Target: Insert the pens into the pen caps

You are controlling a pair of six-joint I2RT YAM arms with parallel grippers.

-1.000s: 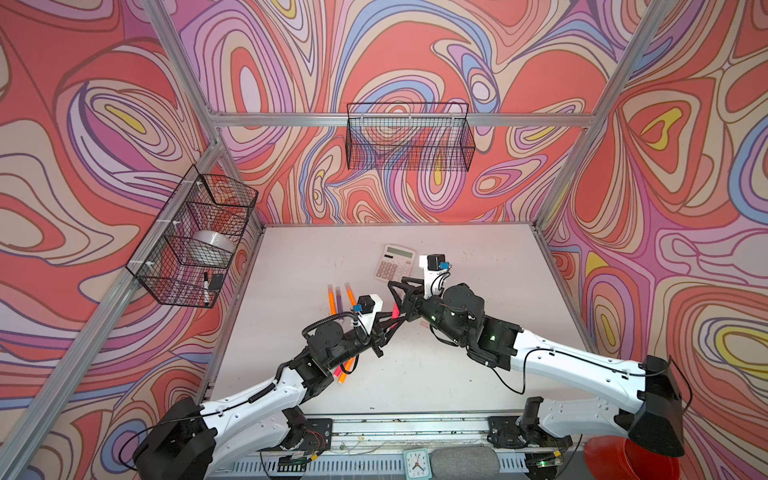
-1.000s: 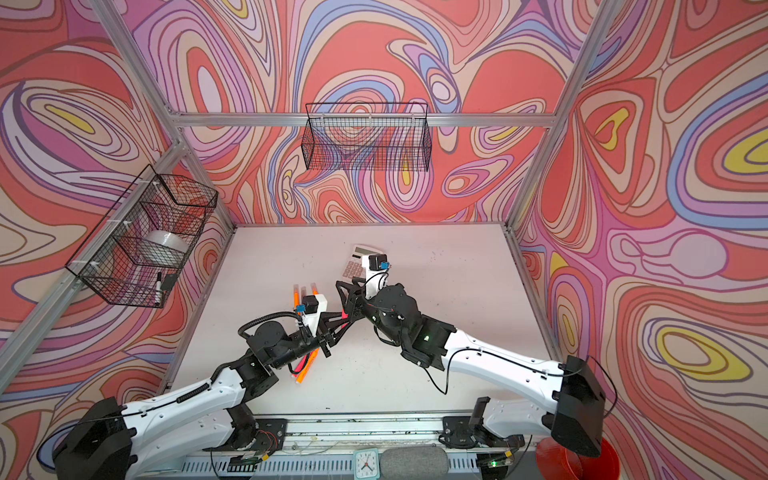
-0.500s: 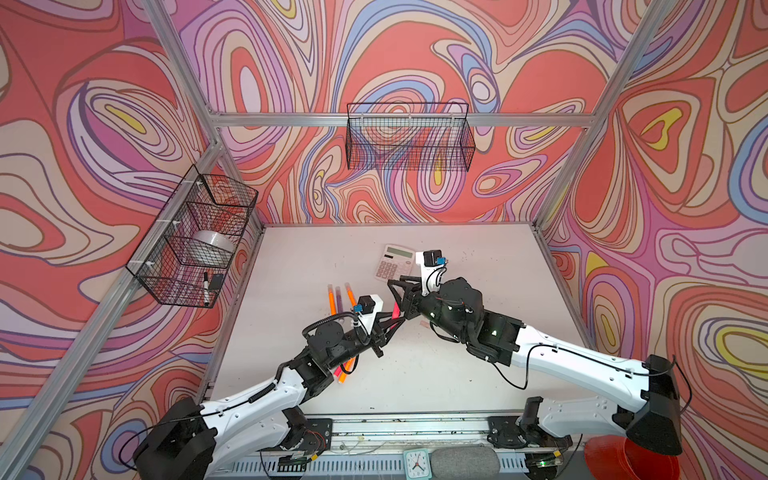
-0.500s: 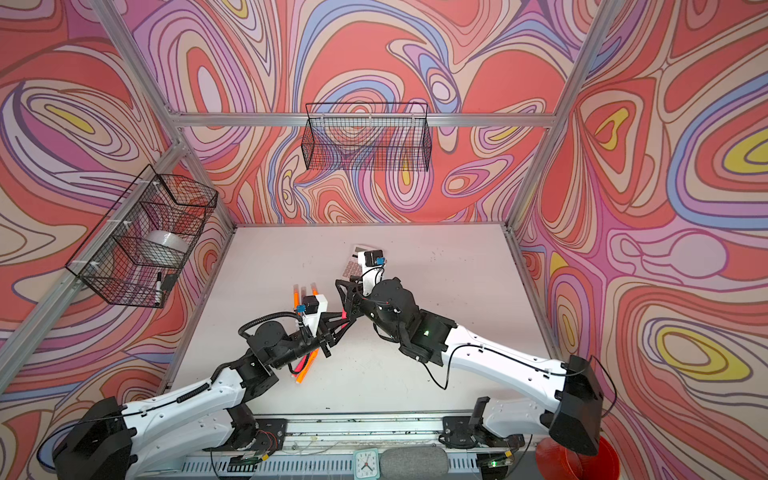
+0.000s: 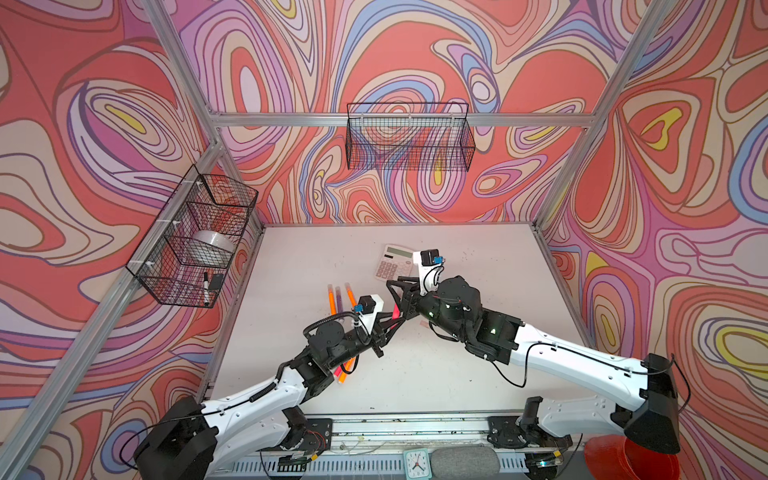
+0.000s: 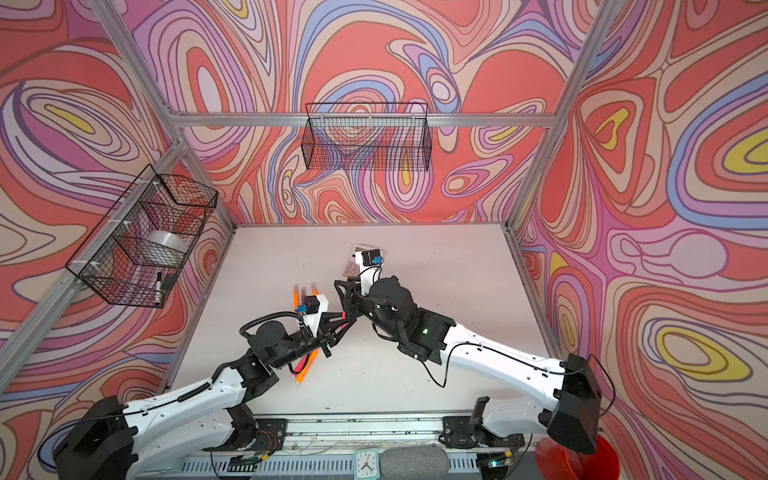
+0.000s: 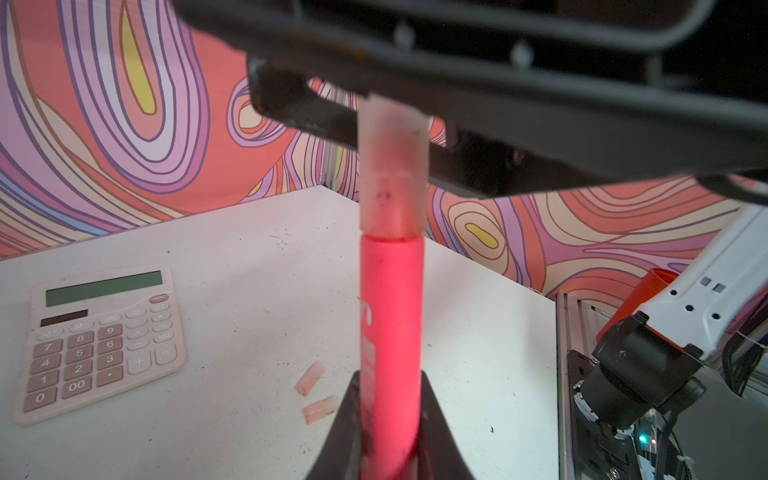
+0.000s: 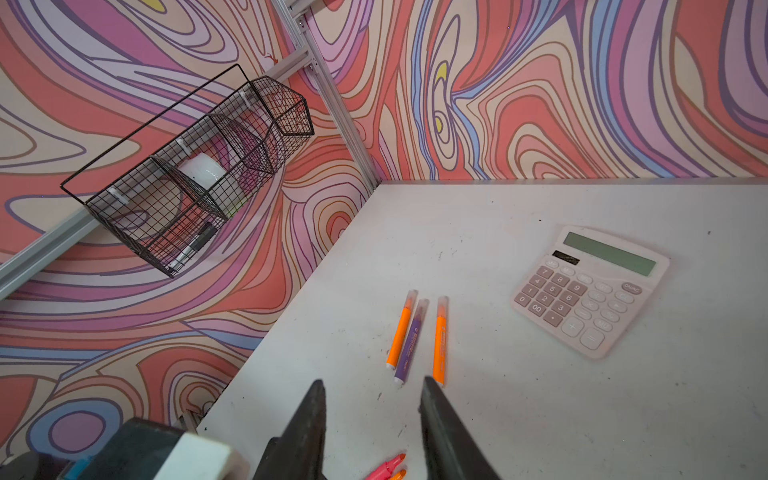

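Note:
My left gripper (image 7: 390, 382) is shut on a pink-red pen (image 7: 390, 311), held up off the table. A translucent pen cap (image 7: 392, 174) sits on the pen's tip. The cap's far end is hidden behind my right gripper (image 8: 372, 386), which is open around the cap. In both top views the two grippers (image 5: 395, 318) (image 6: 345, 299) meet at mid-table. Two orange pens (image 8: 399, 332) (image 8: 440, 336) and a purple pen (image 8: 409, 340) lie capped side by side. Two loose caps (image 7: 309, 376) (image 7: 320, 409) lie on the table. Uncapped pens (image 5: 345, 370) lie partly under my left arm.
A pink calculator (image 5: 390, 262) lies behind the grippers. A wire basket (image 5: 191, 245) on the left wall holds a tape roll and a black-capped marker. Another basket (image 5: 409, 137) hangs on the back wall. A red cup (image 5: 602, 457) and a clock (image 5: 415, 463) sit at the front edge.
My right gripper has shifted slightly toward the left gripper and its jaws have narrowed a little. The left gripper and pen have stayed put.

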